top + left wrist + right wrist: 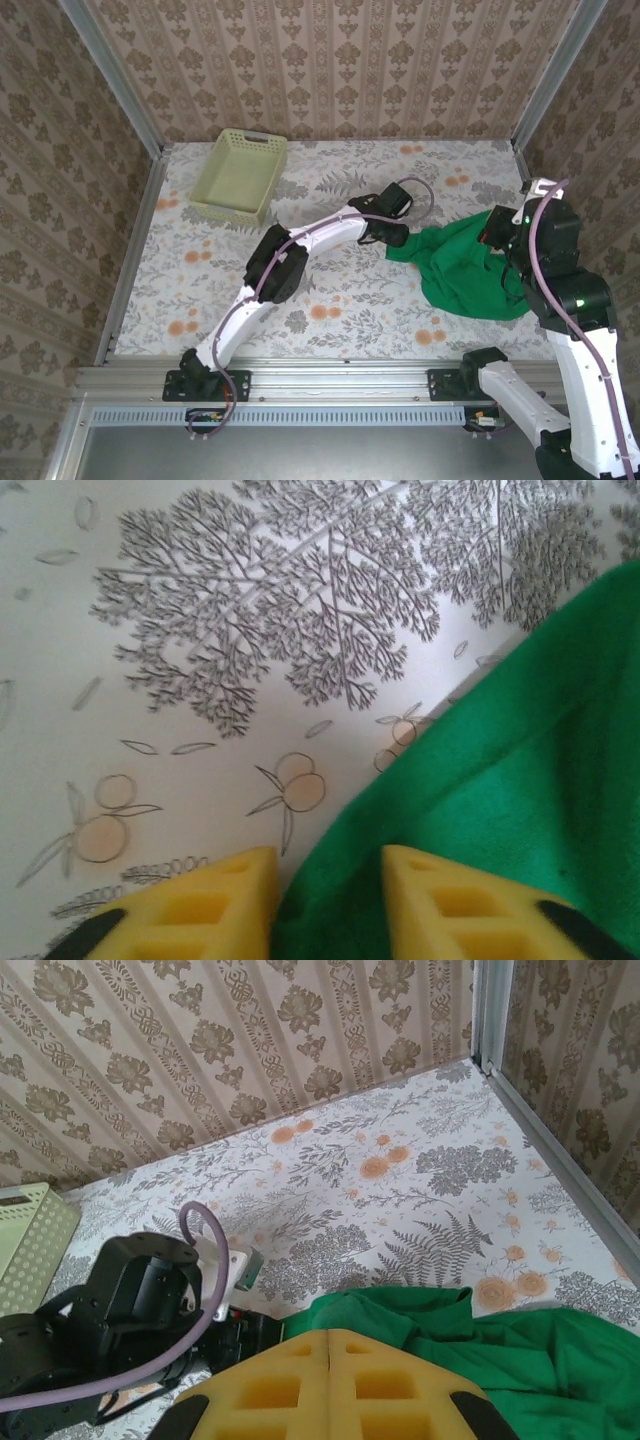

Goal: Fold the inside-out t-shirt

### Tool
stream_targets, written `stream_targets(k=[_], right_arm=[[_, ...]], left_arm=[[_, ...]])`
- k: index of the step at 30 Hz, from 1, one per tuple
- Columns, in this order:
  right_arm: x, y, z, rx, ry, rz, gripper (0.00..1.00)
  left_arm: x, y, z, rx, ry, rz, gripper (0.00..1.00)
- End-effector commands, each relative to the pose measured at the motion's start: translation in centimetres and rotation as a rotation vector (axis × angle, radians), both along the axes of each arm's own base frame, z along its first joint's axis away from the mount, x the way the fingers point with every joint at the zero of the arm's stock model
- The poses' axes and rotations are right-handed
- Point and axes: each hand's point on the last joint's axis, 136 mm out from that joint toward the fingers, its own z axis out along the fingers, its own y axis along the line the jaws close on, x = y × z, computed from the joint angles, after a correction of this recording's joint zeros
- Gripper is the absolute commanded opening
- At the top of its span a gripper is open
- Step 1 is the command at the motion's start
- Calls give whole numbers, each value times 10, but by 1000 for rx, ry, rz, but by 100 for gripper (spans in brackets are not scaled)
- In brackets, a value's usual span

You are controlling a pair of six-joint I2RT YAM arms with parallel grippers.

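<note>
The inside-out t-shirt (470,272) hangs bright green from my right gripper, its lower part trailing on the right of the flowered table. My left gripper (393,238) is at its left edge. In the left wrist view the two yellow fingers (225,890) stand a narrow gap apart, and the shirt's edge (520,760) runs into that gap between them (330,858). My right gripper (498,228) holds the shirt up by its upper right part. Its fingers (330,1334) are pressed together on the cloth, and green cloth (520,1345) bunches just past their tips.
A pale yellow-green lattice basket (240,176) stands at the back left, its corner (25,1240) also in the right wrist view. The left arm (130,1305) reaches across the middle. Papered walls with metal rails (525,165) close the table in.
</note>
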Motion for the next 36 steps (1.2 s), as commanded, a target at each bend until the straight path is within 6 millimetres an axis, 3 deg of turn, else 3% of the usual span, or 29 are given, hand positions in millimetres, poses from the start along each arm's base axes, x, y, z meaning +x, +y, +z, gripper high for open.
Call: stream_targets(k=[1, 3, 6, 10, 13, 18, 23, 25, 27, 30, 32, 36], right_arm=[[-6, -10, 3, -17, -7, -49, 0], [-8, -12, 6, -20, -12, -60, 0], [-8, -16, 8, -31, -14, -80, 0], [-4, -17, 15, -39, -23, -88, 0], [-2, -22, 30, -60, -49, -110, 0], [-1, -34, 77, -102, -153, -164, 0], [-1, -28, 148, -94, -338, -126, 0], [-1, -26, 170, -89, -388, -118, 0], [-1, -26, 186, -92, -423, -116, 0], [5, -22, 191, -82, -435, -99, 0], [15, -13, 184, -57, -422, -57, 0], [47, 12, 164, 7, -397, 60, 0]], left_arm=[[-12, 5, -17, 59, 44, -10, 16], [-9, 9, -7, 66, 21, -8, 8], [-3, 17, 26, 50, -32, 9, 0], [14, 48, 108, -37, -129, 88, 0], [30, 101, 171, -64, -234, 183, 0], [37, 217, 285, -151, -421, 365, 0], [8, 320, 392, -234, -618, 506, 0], [-9, 349, 422, -258, -678, 543, 0], [-24, 375, 440, -264, -722, 589, 0], [-41, 411, 449, -255, -759, 667, 0], [-51, 425, 449, -263, -760, 699, 0], [-73, 433, 463, -324, -777, 694, 0]])
